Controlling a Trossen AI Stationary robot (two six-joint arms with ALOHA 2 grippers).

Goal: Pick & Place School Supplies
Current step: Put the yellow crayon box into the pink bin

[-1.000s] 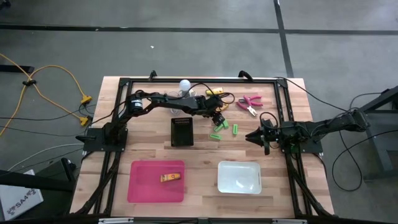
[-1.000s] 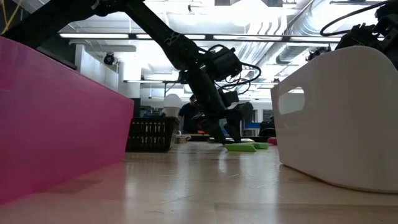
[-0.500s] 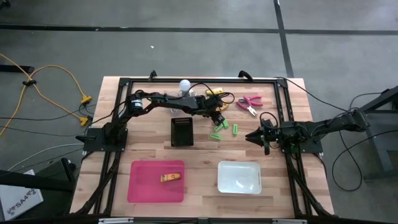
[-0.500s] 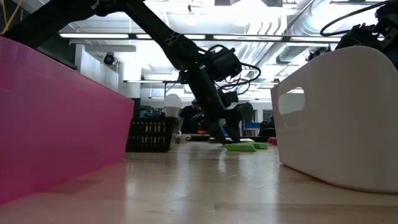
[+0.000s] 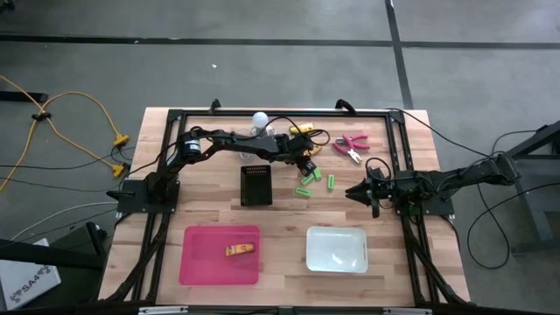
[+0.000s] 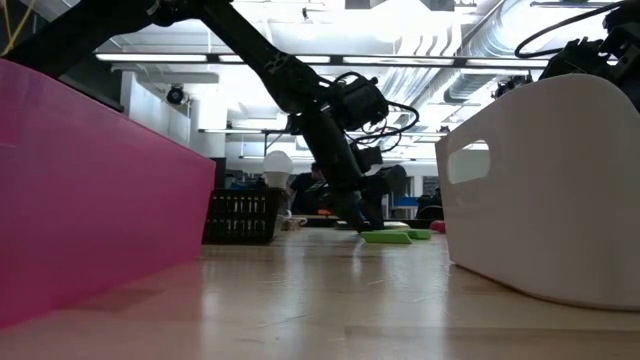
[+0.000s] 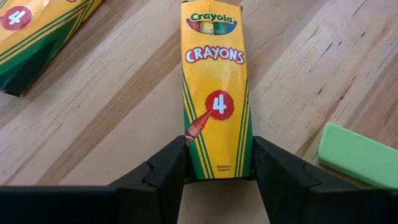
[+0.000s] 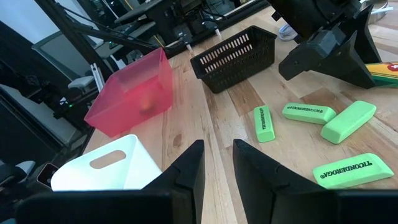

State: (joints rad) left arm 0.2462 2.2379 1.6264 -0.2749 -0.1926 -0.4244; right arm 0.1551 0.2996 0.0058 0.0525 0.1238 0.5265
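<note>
My left fingers [image 7: 217, 177] stand just wide enough to straddle the near end of a yellow crayon box [image 7: 214, 87] lying flat on the counter [image 7: 112, 130]; both pads sit at its sides, though I cannot tell whether they press it. A second crayon box [image 7: 34, 31] is cut off at the edge, as is one green eraser [image 7: 360, 155]. My left arm reaches from the far left toward the far middle. My right fingers [image 8: 214, 165] hang narrowly parted and empty near the right edge, facing four green erasers [image 8: 298, 112].
</note>
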